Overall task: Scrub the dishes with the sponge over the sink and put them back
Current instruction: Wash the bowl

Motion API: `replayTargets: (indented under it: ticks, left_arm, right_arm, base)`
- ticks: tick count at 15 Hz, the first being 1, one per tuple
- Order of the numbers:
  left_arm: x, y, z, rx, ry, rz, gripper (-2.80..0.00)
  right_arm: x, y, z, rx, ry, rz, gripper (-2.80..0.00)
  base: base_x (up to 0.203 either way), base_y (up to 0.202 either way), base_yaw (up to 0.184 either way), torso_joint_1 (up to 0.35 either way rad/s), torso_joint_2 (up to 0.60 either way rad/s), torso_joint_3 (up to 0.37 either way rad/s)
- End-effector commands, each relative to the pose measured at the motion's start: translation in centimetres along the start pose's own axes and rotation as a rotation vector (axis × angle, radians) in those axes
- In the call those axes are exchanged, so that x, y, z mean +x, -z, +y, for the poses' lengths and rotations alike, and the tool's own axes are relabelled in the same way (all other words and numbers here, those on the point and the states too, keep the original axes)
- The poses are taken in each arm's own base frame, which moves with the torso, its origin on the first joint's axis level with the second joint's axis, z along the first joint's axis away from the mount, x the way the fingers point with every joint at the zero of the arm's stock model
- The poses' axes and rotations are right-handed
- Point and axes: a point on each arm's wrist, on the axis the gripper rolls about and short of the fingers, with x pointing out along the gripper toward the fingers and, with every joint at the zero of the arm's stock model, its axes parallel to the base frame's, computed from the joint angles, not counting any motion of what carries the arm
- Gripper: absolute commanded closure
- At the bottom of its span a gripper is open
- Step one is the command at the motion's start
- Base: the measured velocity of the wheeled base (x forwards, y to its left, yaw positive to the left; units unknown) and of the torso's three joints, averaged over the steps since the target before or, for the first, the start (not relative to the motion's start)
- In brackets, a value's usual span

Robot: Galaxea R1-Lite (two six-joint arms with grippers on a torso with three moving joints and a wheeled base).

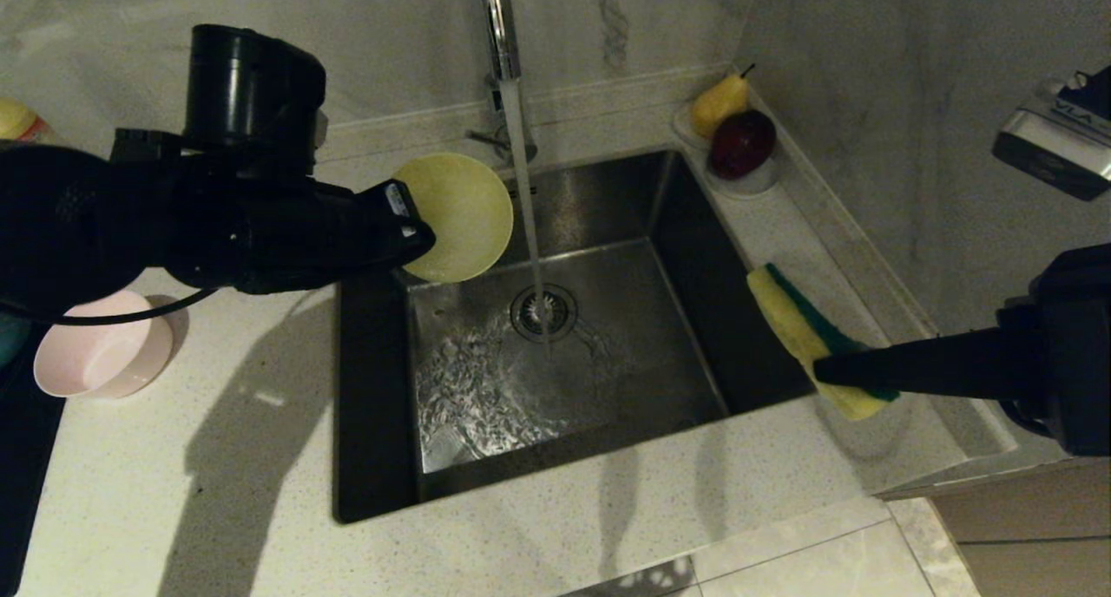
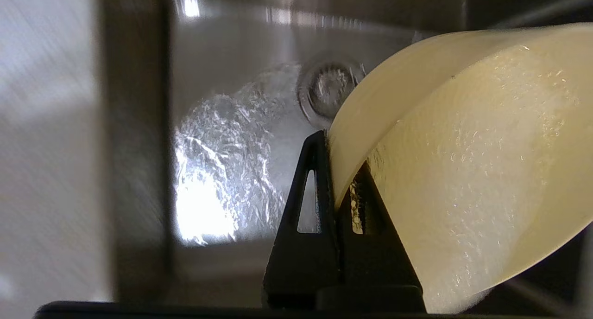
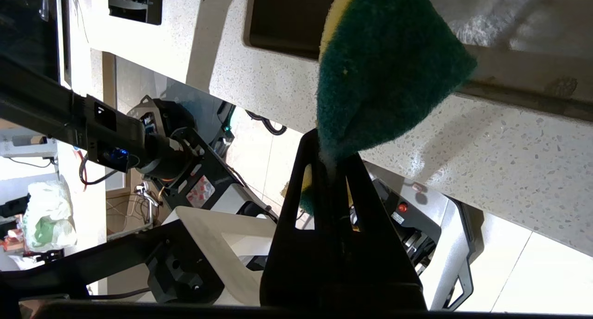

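My left gripper (image 1: pixel 421 232) is shut on the rim of the yellow bowl (image 1: pixel 464 217), holding it tilted on edge above the far left corner of the steel sink (image 1: pixel 608 198), just left of the water stream. Close up, the yellow bowl (image 2: pixel 468 170) is pinched between the left gripper (image 2: pixel 331 145) fingers. My right gripper (image 1: pixel 825 370) is shut on the yellow and green sponge (image 1: pixel 803 328), held above the counter at the sink's right edge. The sponge (image 3: pixel 384 73) sticks out past the right gripper (image 3: pixel 329 145). A pale pink bowl (image 1: pixel 104 354) rests on the counter at the left.
The tap (image 1: pixel 499 24) runs, water falling onto the drain strainer (image 1: pixel 544 312). A white dish (image 1: pixel 746 180) with a pear (image 1: pixel 719 104) and a dark red fruit (image 1: pixel 743 143) sits on the ledge at the back right.
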Motion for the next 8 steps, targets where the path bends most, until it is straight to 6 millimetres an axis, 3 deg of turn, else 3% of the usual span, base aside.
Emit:
replayTargets:
  ticks: [1,4,8]
  left_arm:
    - [-1.8,-0.2,1.1,0.076,0.073,-0.199,0.0]
    - [-2.4,-0.4,2.2,0.188,0.115,-0.448,0.0]
    - [-3.8,-0.5,2.9,0.259,0.204,-0.569,0.0]
  right_arm:
    - [0.0,0.1,0.0,0.005,0.0,0.004,0.0]
    - [0.2,0.3,-0.1,0.007,0.001,0.015,0.0]
    - [0.3,0.2,-0.1,0.007,0.001,0.017,0.0]
  base:
    - [0.0,0.0,0.0,0.0,0.0,0.0]
    - [0.0,0.0,0.0,0.0,0.0,0.0]
    - [0.0,0.0,0.0,0.0,0.0,0.0]
